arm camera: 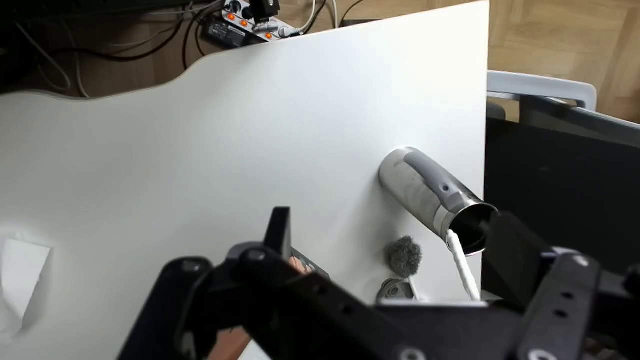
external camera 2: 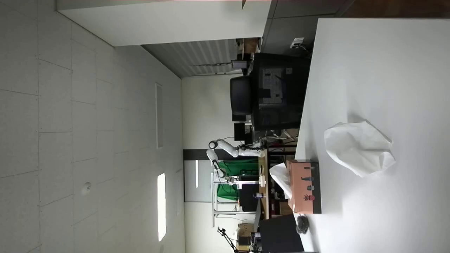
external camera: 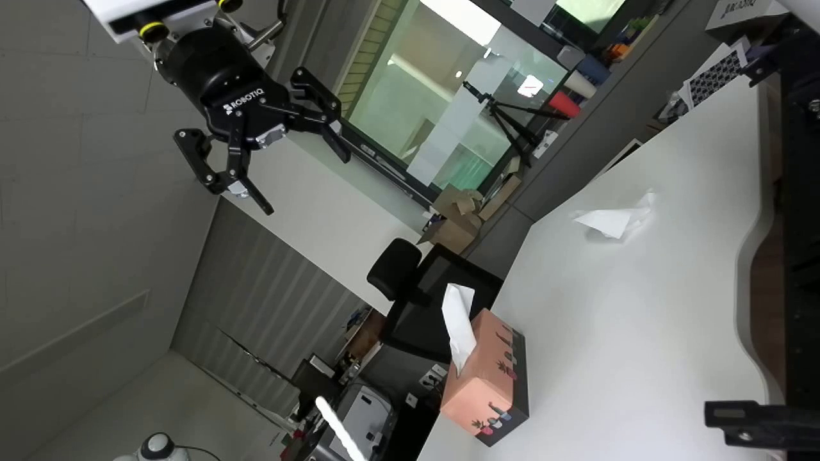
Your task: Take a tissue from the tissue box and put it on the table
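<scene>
The hand (external camera: 307, 182) is up above the table (external camera: 640, 320), jaws spread wide, nothing but air between them! White lettering on its black body reads clean: ROBOTIQ. Up in the corner of an exterior view, a carton (external camera: 746, 14) by the frame edge carries what looks like the same name.

Now the containers! The tissue box (external camera 2: 299, 189), peach over a dark base, potted plants printed along its sides, sits on the table in both exterior views, a white tissue (external camera 2: 282, 177) standing up out of its slot. And the loose tissue (external camera 2: 358, 147)? There it lies, crumpled on the table, apart from the box, and the wrist view catches it too, cut by the left edge.

Same wrist view, a grey-handled steel mug (arm camera: 410, 192), mouth open, dark inside. A white rod (arm camera: 462, 265) crosses its rim; whether it touches, I cannot tell. Near it, a grey wiry ball (arm camera: 405, 257) and what looks like a round lid (arm camera: 395, 290), partly hidden. Past the table's edge, a power strip (arm camera: 243, 23) glows orange at its switches, and the black adapter (arm camera: 227, 34) beside it wears a label too small to read.
</scene>
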`<state>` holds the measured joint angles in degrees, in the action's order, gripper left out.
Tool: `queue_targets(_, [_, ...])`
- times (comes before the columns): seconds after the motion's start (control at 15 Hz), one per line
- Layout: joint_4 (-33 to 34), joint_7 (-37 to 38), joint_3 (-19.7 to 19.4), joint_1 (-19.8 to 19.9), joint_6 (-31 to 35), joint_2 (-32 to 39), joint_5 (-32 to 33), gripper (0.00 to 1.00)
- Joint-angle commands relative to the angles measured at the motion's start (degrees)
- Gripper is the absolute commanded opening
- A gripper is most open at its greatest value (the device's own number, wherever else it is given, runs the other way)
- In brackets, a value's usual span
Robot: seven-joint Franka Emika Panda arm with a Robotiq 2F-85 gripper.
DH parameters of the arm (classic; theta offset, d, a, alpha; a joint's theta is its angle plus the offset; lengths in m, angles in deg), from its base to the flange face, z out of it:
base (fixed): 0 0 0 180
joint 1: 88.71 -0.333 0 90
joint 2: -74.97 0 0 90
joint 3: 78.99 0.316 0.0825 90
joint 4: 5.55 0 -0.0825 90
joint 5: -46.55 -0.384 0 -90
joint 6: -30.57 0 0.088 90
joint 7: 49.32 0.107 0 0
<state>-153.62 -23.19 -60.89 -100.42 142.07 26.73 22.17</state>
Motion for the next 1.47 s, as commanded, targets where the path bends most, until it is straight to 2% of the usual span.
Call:
queue_targets(0.0, [0.1, -0.1, 0.2, 0.3, -0.2, 0.0, -0.1, 1.00])
queue_targets(0.2, [-0.3, -0.4, -0.6, 2.9, 3.8, 2.9, 0.3, 1.00])
queue_targets(0.4, [-1.3, -2.3, -1.7, 6.1, 13.8, 8.6, 0.8, 1.00])
queue_targets(0.53, [-1.7, -3.2, -2.3, 8.0, 23.5, 13.8, 1.0, 1.00])
queue_targets(0.6, [-1.9, -3.5, -0.9, 10.9, 29.4, 15.8, -0.6, 1.00])
queue_targets(0.73, [-1.1, -2.0, 0.2, 14.2, 40.3, 22.2, -1.4, 1.00])
queue_targets(0.8, [0.0, 0.2, 0.8, 15.7, 45.6, 27.1, -0.7, 1.00])
queue_targets(0.87, [1.0, 3.5, -1.1, 14.8, 50.0, 31.2, 1.5, 1.00])
queue_targets(0.93, [2.5, 4.3, 1.9, 18.9, 52.3, 34.9, 0.4, 1.00])
queue_targets(1.0, [3.5, 6.7, 2.2, 20.2, 54.7, 38.6, 1.3, 1.00])
queue_targets(1.07, [4.2, 10.6, 0.0, 19.8, 58.2, 42.4, 5.3, 1.00])
queue_targets(1.13, [5.4, 12.0, 3.2, 24.2, 61.1, 45.8, 5.6, 1.00])
queue_targets(1.27, [7.4, 18.6, 2.6, 27.5, 67.2, 52.7, 12.1, 1.00])
queue_targets(1.33, [8.3, 22.1, 0.8, 28.2, 68.5, 55.5, 15.8, 1.00])
queue_targets(1.4, [9.4, 25.1, -2.2, 27.2, 69.2, 57.7, 18.3, 1.00])
